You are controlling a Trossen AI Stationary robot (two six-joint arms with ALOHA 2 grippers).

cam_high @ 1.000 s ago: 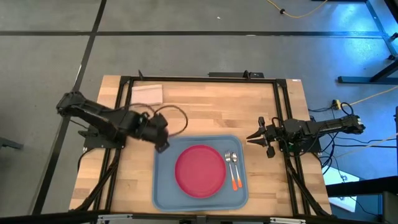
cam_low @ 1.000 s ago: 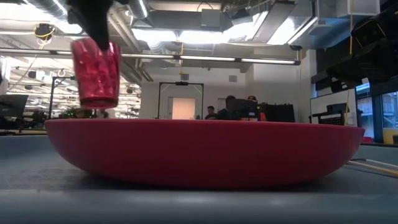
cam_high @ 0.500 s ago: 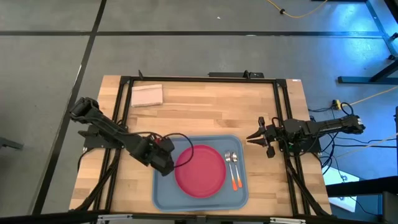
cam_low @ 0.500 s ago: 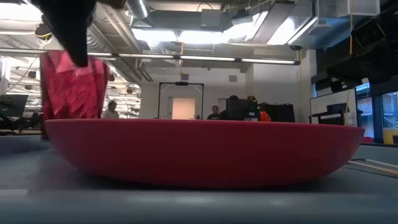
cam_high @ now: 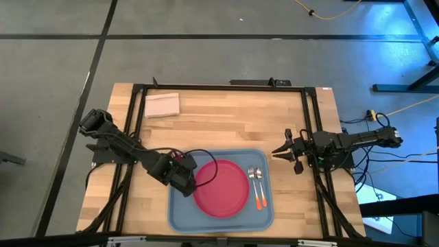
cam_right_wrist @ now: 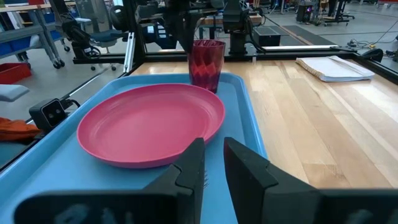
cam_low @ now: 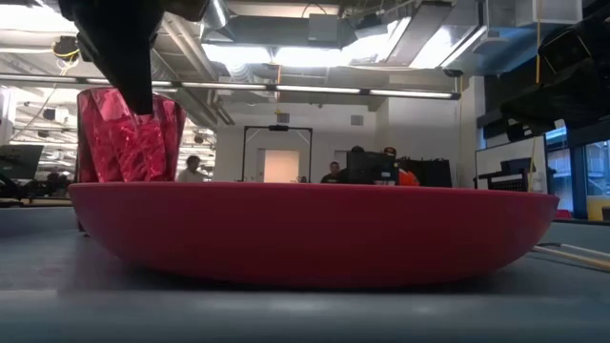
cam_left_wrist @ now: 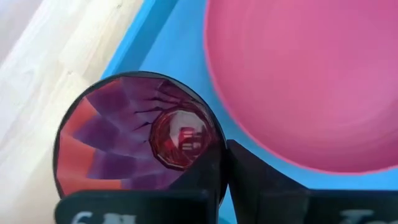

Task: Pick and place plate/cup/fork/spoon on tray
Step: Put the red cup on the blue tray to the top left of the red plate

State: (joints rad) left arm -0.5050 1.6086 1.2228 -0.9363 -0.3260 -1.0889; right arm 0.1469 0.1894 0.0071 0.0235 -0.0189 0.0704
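The dark red cup (cam_left_wrist: 137, 143) is upright in my left gripper (cam_high: 188, 184), over the left part of the blue-grey tray (cam_high: 178, 214), beside the pink-red plate (cam_high: 221, 187). The cup also shows in the low view (cam_low: 129, 138) and the right wrist view (cam_right_wrist: 207, 62). The plate lies flat in the tray's middle. The fork (cam_high: 252, 177) and the spoon (cam_high: 259, 181) lie side by side on the tray, right of the plate. My right gripper (cam_high: 276, 152) waits at the tray's right edge, empty, with a narrow gap between its fingers (cam_right_wrist: 196, 158). My left gripper holds the cup by its rim (cam_left_wrist: 214, 146), on the side toward the plate, fingers pointing down from above. One finger (cam_left_wrist: 249, 177) shows outside the wall; the other seems to be inside. The cup is upright, its base down at the tray floor; the plate hides whether it touches.
A small pale folded rectangle (cam_high: 162, 104) lies on the wooden table at the far left corner. Bare tray floor shows near the tray's near left corner. Bare wood lies between the tray and the far edge. People show in the room beyond the table.
My left gripper has carried the cup from the tray's far left corner toward the near edge and down beside the plate. The cup has stayed upright and in the hold, and has sunk from above the plate's rim to behind it.
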